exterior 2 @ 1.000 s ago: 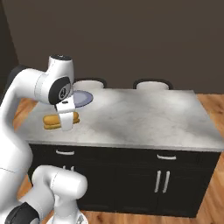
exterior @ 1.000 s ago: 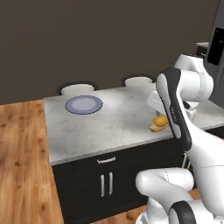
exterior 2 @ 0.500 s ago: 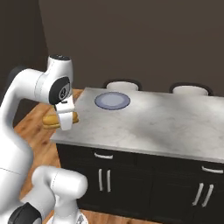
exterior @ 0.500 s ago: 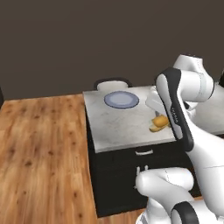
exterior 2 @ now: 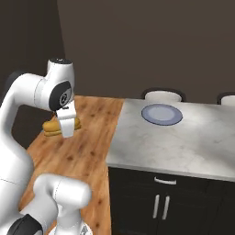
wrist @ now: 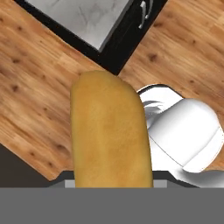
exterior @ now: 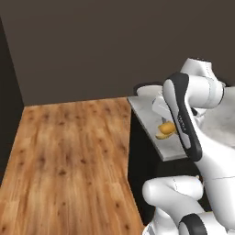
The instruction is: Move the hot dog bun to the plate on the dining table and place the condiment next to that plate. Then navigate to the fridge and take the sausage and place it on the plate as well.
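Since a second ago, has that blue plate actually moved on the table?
No. The plate sits near the table's far edge by the chair, as before; the cameras shifted with the base.

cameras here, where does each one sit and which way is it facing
Left base view: behind the arm to its left, facing forward and down over wood floor and the table's end; arm at right, holding the bun.
Right base view: behind the arm to its right, facing the table and plate; arm at left, gripper holding the bun over floor.
Hand view: on the hand, looking down past the bun at floor and a table corner.
Shared: bun and table in all three.
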